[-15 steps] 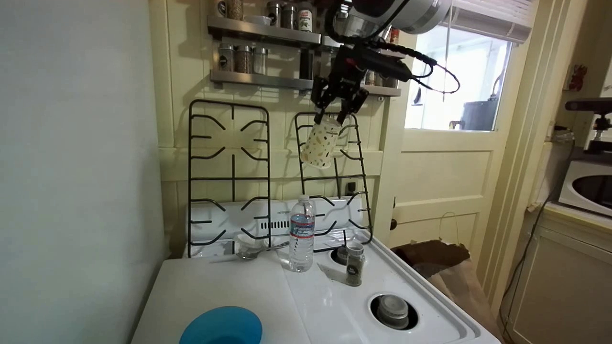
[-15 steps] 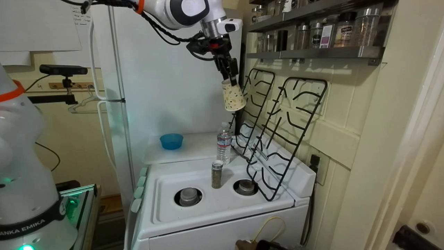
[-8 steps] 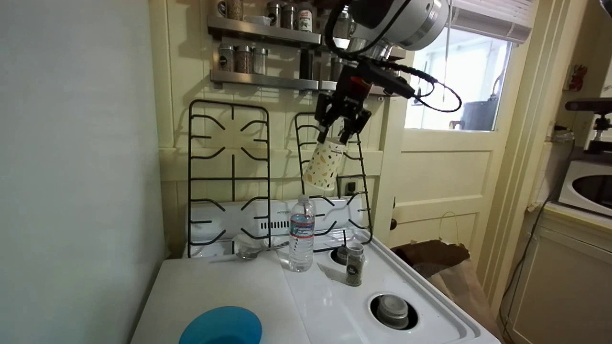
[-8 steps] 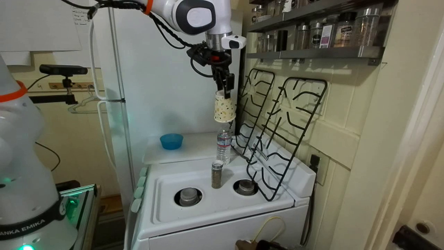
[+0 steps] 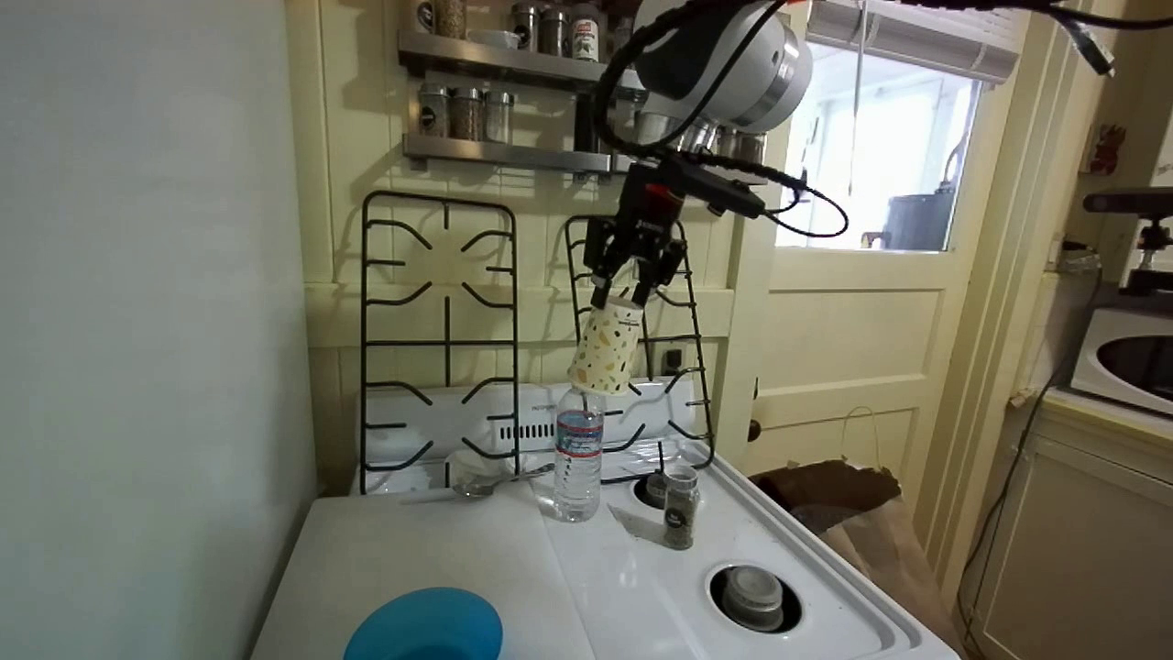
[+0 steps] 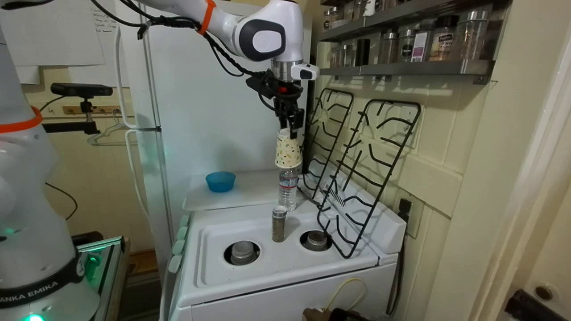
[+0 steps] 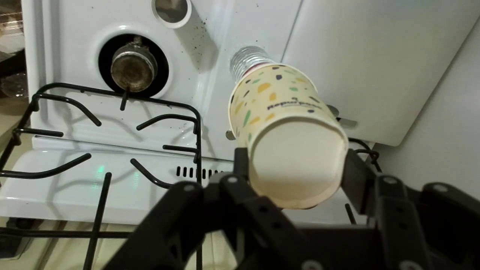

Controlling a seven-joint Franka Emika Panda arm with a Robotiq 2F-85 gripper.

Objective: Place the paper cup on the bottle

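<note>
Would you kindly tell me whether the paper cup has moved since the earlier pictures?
Yes, downward: in both exterior views the paper cup sits farther below the lower spice shelf than before, closer to the bottle.

Door window (image 5: 903,137) washed out; shadow from jar (image 5: 680,513) on stovetop (image 5: 641,596); green glints on back panel (image 7: 131,202) in wrist view

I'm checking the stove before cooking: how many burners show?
2: front burner nearer the knobs, back burner nearer the wall; the white board may hide others.
</note>
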